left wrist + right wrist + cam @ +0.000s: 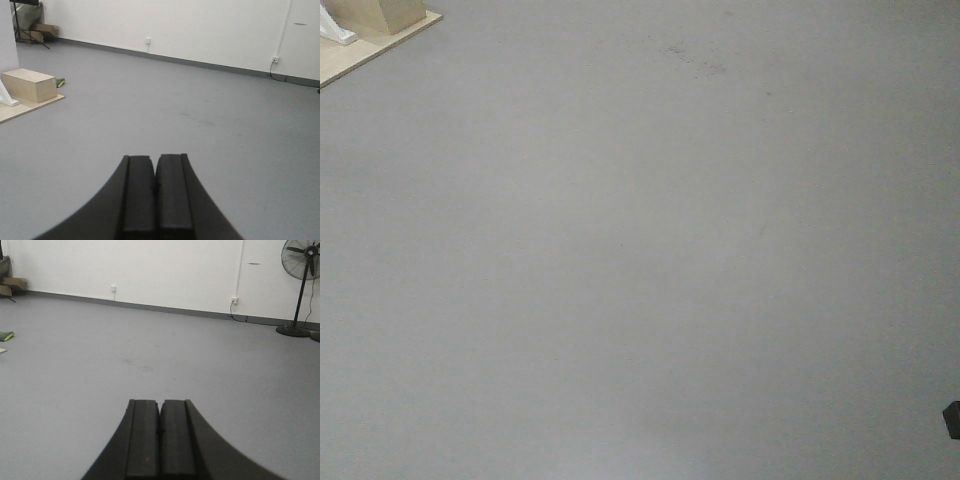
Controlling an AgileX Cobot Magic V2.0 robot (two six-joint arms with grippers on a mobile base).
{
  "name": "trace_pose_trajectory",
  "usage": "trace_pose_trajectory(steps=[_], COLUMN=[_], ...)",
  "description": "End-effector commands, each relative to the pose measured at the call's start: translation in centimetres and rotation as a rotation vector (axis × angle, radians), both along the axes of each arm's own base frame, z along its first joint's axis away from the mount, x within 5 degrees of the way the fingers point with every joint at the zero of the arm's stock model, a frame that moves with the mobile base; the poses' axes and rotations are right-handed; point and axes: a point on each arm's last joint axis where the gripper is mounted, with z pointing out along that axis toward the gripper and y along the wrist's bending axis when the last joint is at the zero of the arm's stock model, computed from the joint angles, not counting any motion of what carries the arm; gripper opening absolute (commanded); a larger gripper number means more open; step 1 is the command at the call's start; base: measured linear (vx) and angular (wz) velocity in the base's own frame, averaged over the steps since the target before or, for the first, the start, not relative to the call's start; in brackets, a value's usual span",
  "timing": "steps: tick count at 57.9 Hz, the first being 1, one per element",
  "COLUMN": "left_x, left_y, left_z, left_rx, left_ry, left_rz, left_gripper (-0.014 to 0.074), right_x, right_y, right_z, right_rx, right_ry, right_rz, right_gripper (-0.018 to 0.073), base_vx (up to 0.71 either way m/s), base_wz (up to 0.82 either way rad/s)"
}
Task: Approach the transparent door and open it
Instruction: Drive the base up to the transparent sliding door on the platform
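Note:
The transparent door is out of view in all three views. My left gripper (155,161) fills the bottom of the left wrist view, its two black pads pressed together with nothing between them, held over bare grey floor. My right gripper (160,404) looks the same in the right wrist view: pads touching, shut on nothing. The front view shows mostly grey floor (640,260).
A wooden box (29,85) sits on a plywood platform (30,106) at the left, also the platform corner (370,45). A white wall (175,25) with wall sockets lies ahead. A standing fan (300,270) is at the far right. A small dark object (952,420) touches the right edge.

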Motion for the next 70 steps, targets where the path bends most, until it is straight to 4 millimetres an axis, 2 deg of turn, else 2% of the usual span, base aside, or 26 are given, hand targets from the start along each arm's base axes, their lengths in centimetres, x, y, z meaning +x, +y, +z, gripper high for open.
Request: trace_pose_trajectory(steps=[1, 39, 70], left_x=[-0.02, -0.02, -0.02], left_y=[-0.01, -0.01, -0.01], left_z=[0.27, 0.27, 0.27], left_rx=[-0.015, -0.015, -0.015], left_ry=[-0.073, -0.073, -0.073], left_rz=[-0.004, -0.004, -0.004], left_gripper=[-0.0006, -0.0006, -0.0006], right_x=[-0.09, -0.09, -0.09], right_y=[-0.01, -0.01, -0.01], right_z=[0.69, 0.69, 0.69], right_rx=[-0.021, -0.021, -0.021], right_ry=[-0.094, -0.094, -0.094], right_rz=[-0.003, -0.003, -0.003], right_gripper=[-0.0009, -0.0009, -0.0009], base_vx=[0.39, 0.43, 0.52], base_wz=[0.02, 0.05, 0.23])
